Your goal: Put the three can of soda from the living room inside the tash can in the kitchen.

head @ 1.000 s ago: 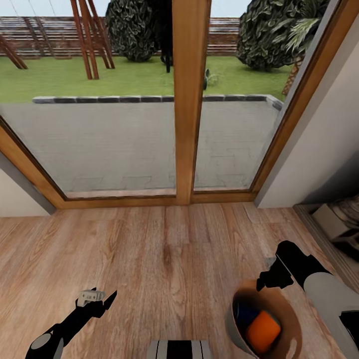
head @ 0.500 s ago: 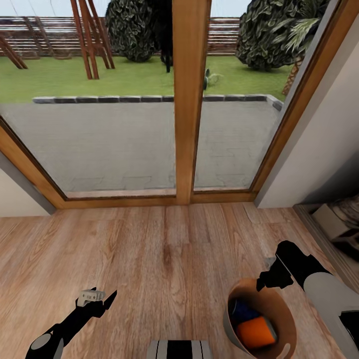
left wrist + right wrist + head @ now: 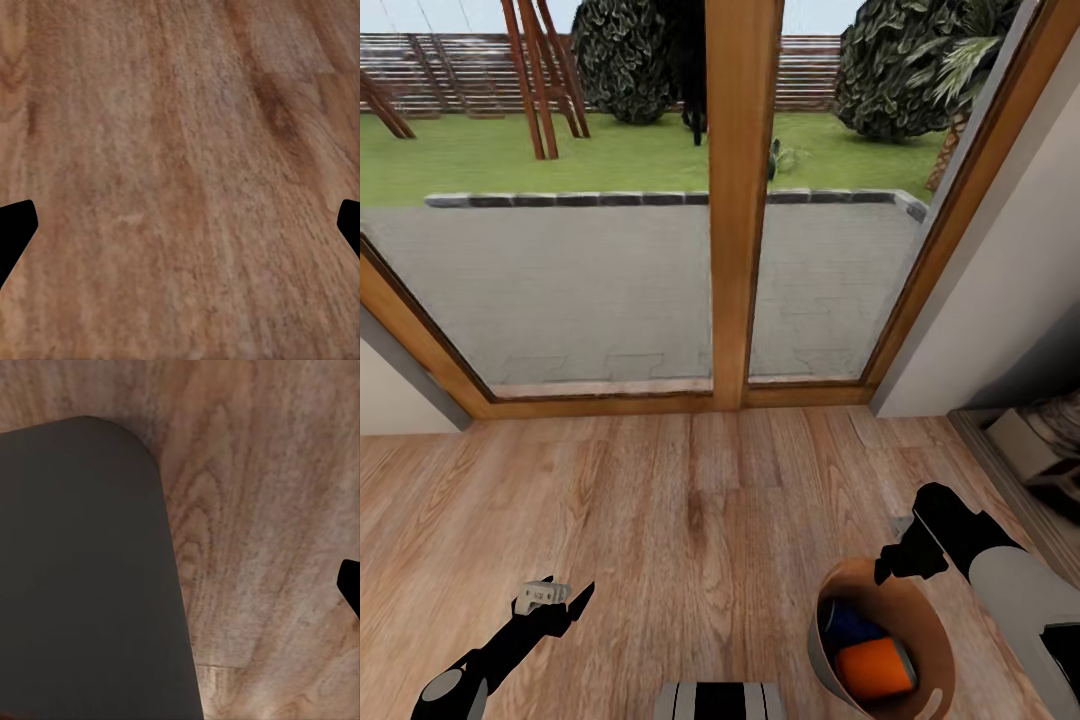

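The tash can [image 3: 925,615] stands on the plank floor at the lower right, coppery brown inside. In it lie two cans of soda, a blue can [image 3: 850,622] and an orange can [image 3: 873,668]; the third can is hidden. My right gripper [image 3: 890,565] hangs just over the bin's far rim. In the right wrist view one fingertip [image 3: 350,585] sits far out at the frame's edge, as on an open gripper, and a dark grey rounded surface [image 3: 82,577] hides the other. My left gripper [image 3: 572,602] is open and holds nothing above bare floor [image 3: 180,187].
Wood-framed glass doors [image 3: 740,200] of the living room stand straight ahead, with a patio and lawn behind. A pale wall [image 3: 1000,300] closes the right side, with low furniture [image 3: 1040,450] at its foot. Plank floor [image 3: 690,500] lies between me and the doors.
The bin has gone from tilted to more upright and shifted slightly left, and the cans inside have rolled. Both arms and the view have stayed still.
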`<state>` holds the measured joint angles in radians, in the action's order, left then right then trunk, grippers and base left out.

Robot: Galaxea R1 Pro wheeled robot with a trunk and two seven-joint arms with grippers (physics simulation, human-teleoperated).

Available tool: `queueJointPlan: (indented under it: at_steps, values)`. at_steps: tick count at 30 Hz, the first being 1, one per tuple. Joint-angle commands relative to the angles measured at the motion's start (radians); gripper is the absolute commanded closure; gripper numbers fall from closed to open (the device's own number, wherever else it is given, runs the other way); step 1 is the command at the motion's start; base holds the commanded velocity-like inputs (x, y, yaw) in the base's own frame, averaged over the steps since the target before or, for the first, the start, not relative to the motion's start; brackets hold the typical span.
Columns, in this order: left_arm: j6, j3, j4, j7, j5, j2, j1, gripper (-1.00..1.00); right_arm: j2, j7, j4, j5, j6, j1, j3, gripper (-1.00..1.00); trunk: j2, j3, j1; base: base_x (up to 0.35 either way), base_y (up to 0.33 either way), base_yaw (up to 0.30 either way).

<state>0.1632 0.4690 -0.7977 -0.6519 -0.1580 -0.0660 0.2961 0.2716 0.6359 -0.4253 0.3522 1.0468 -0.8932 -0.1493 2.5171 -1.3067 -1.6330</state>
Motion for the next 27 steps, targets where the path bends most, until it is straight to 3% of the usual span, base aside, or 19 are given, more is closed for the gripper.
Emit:
queueJointPlan:
  at_steps: [1, 8, 27]
  values:
    - [0.000, 0.000, 0.000, 0.000, 0.000, 0.000, 0.000, -1.00, 0.000, -0.002, -0.001, 0.001, 0.000, 0.000, 0.000, -1.00, 0.000, 0.000, 0.000, 0.000, 0.000, 0.000]
    - [0.000, 0.000, 0.000, 0.001, -0.001, 0.000, 0.000, -1.00, 0.000, -0.001, -0.002, 0.001, 0.000, 0.000, 0.000, -1.00, 0.000, 0.000, 0.000, 0.000, 0.000, 0.000]
    - [0.000, -0.001, 0.000, 0.030, -0.004, 0.000, 0.000, -1.00, 0.000, -0.002, -0.004, 0.001, 0.000, 0.000, 0.000, -1.00, -0.004, 0.073, 0.009, 0.000, 0.000, 0.000]
